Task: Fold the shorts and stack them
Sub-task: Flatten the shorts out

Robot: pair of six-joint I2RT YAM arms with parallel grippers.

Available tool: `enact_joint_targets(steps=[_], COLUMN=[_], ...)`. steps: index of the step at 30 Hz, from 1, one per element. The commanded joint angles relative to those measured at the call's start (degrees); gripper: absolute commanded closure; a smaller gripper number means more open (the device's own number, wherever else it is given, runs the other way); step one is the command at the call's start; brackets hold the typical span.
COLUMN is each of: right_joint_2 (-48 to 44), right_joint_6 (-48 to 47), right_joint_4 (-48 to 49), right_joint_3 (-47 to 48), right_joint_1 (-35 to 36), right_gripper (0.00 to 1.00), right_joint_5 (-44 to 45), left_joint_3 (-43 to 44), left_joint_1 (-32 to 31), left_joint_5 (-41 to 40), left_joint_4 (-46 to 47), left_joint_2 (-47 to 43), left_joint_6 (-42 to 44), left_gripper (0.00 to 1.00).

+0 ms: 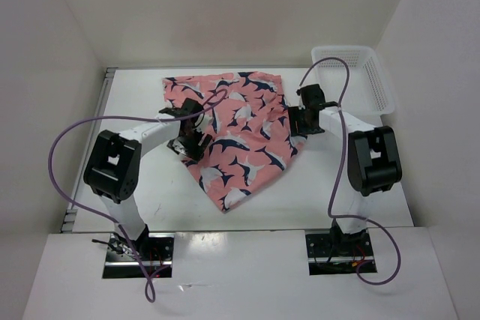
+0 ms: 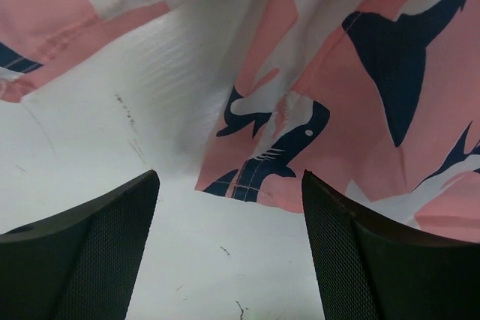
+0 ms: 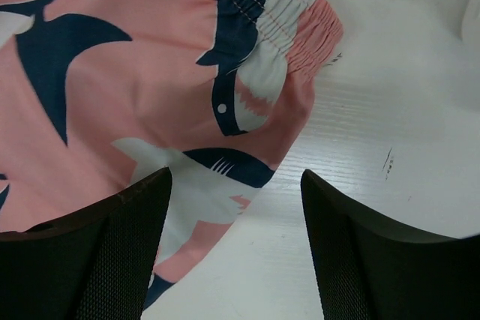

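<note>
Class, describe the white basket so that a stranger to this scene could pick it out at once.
Start at the white table and go to its far right corner. There stands the basket, white mesh plastic, unlike the soft pink shark-print shorts spread mid-table.

Setting: robotics lab, enclosed test cell.

Evidence:
- White table (image 1: 150, 200), boxed in by plain white panels (image 1: 45, 73) on the left, back and right.
- Left arm (image 1: 112, 166) and right arm (image 1: 373, 159), black and white, fixed to metal plates (image 1: 139, 254) at the near edge, with bare wiring at the bases.
- Purple cables (image 1: 54, 148) looping loosely along each arm.
- Scuff marks (image 2: 127, 110) on the tabletop.

Props: one white mesh basket (image 1: 379, 84) in the far right corner; shark-print shorts (image 1: 240, 133) spread mid-table.
</note>
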Motion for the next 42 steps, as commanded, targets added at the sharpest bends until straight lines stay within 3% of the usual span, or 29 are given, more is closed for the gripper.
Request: enact_joint_targets(steps=[1, 4, 5, 9, 12, 13, 17, 19, 24, 26, 27, 28, 30, 32, 34, 35, 36, 42], right_joint_2=[1.10, 2.68, 3.38, 5.05, 5.05, 5.05, 1.72, -1.34, -6.63, -7.77, -7.78, -7.78, -7.00, -4.89, -3.39, -1.99, -1.28, 0.48], right_joint_6=[-0.22, -0.84, -0.84, -1.45, -1.97, -1.98, -5.22, -9.35, -12.96, -8.24, -5.43, 0.95, 6.26, 12.07, 15.58, 16.12, 16.13, 10.60], right_joint_4=[3.46, 3.99, 4.51, 3.99, 2.76, 2.76, 1.97, 0.30, -5.85, -5.16, -3.93, -0.88, 1.60, 3.63, 4.86, 4.87, 4.87, 3.55], right_joint_3=[1.33, 1.86, 1.86, 1.86, 1.86, 1.86, -0.59, -1.74, -4.11, -3.51, -2.89, -2.10, 1.85, 6.23, 8.79, 8.81, 9.59, 11.88], right_joint_1=[0.49, 0.49, 0.49, 0.49, 0.49, 1.01, 1.01, 1.01, 1.01, 2.50, 2.51, 2.51, 2.51, 2.51, 2.51, 2.51, 2.51, 2.51], right_gripper=[0.25, 0.23, 0.23, 0.32, 0.53, 0.68, 0.96, 1.00, 1.00, 1.00, 1.00, 1.00, 0.98, 0.90, 0.74, 0.55, 0.46, 0.35], right_joint_5=[2.98, 2.98, 1.67, -9.74, -17.75, -18.29, -16.19, -16.18, -31.36, -36.80, -37.62, -37.63, -37.63, -37.63, -37.63, -37.63, -36.58, -26.05], left_joint_3=[-1.36, -1.89, -1.89, -1.89, -2.41, -2.94, -1.63, 0.30, 10.40, 12.78, 14.44, 15.07, 16.12, 16.83, 16.83, 16.83, 15.79, 1.83], left_joint_1=[-0.08, -0.08, -0.08, -0.08, -0.08, -0.08, 4.38, 7.38, 13.37, 13.37, 12.32, 12.31, 11.52, 11.52, 11.52, 11.52, 11.52, -1.56], left_joint_5=[3.19, 3.20, 3.20, 5.47, 7.06, 7.06, -0.64, -4.00, -9.28, -9.29, -9.81, -10.42, -11.04, -11.04, -10.09, -9.12, -8.33, -6.82], left_joint_4=[-0.10, 1.13, 1.74, 2.27, 2.27, 2.27, 2.27, 2.80, 6.49, 7.02, 7.54, 7.55, 7.55, 6.85, 4.22, 1.86, 0.62, -6.77], left_joint_2=[1.50, 4.04, 4.05, 5.19, 5.19, 5.19, 3.00, 1.77, 4.04, 4.74, 4.75, 4.75, 4.75, 3.09, 1.33, -1.20, -2.71, -15.98], left_joint_6=[0.19, 0.19, 0.19, 0.19, 0.19, 0.19, 0.19, 0.19, 0.19, 0.19, 0.19, 0.19, 0.19, 0.19, 0.19, 0.19, 0.19, 0.19], left_gripper=[0.16, 0.25, 0.39, 0.66, 0.81, 0.89, 0.97, 0.99, 0.99, 0.91, 0.87, 0.66, 0.51, 0.42, 0.35, 0.34, 0.34, 0.34])
